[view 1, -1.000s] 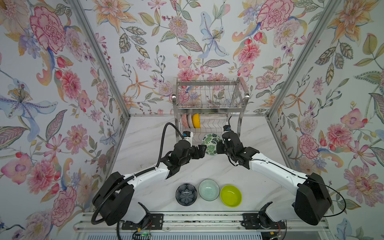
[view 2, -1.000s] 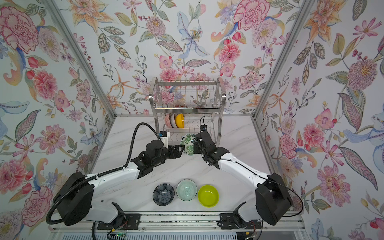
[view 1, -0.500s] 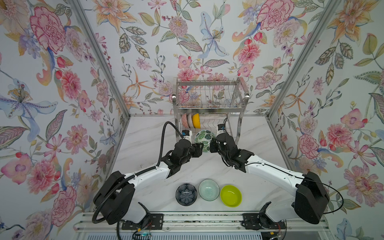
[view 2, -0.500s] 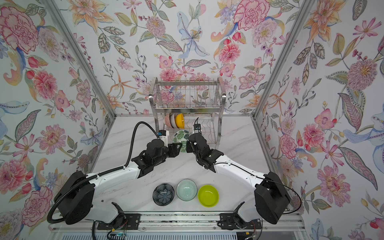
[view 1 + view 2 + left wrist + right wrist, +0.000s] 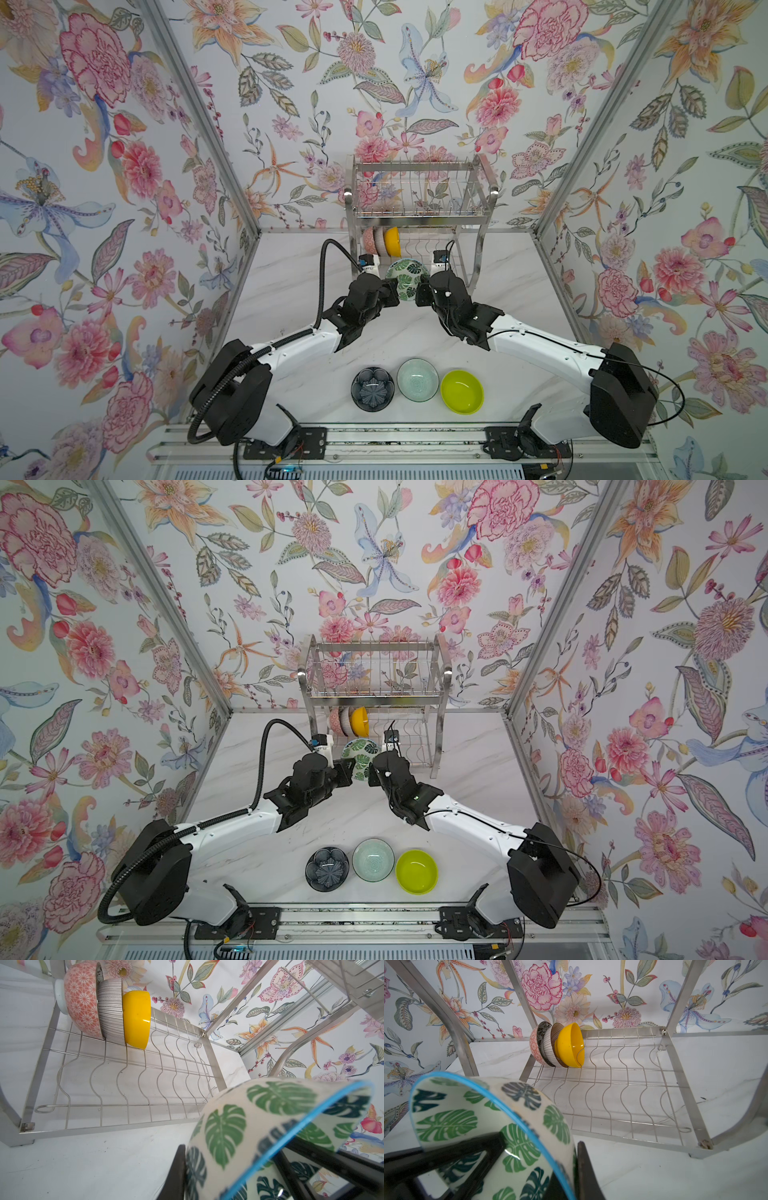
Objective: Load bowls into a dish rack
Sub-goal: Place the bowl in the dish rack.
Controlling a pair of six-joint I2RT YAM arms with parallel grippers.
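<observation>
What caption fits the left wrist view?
Left gripper clamps the leaf-print bowl before the dish rack holding the yellow bowl.

The white marbled tabletop (image 5: 291, 270) carries the dish rack (image 5: 419, 215), standing on its legs. Well in front of the rack, three bowls sit upright, close side by side in a row: dark blue-grey bowl (image 5: 372, 388), pale mint bowl (image 5: 417, 379), lime green bowl (image 5: 462, 392).

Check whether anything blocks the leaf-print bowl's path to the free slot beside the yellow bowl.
Nothing visible does. The leaf-print bowl is at the front of the dish rack's lower tier, and the wire slots next to the yellow bowl are bare.
</observation>
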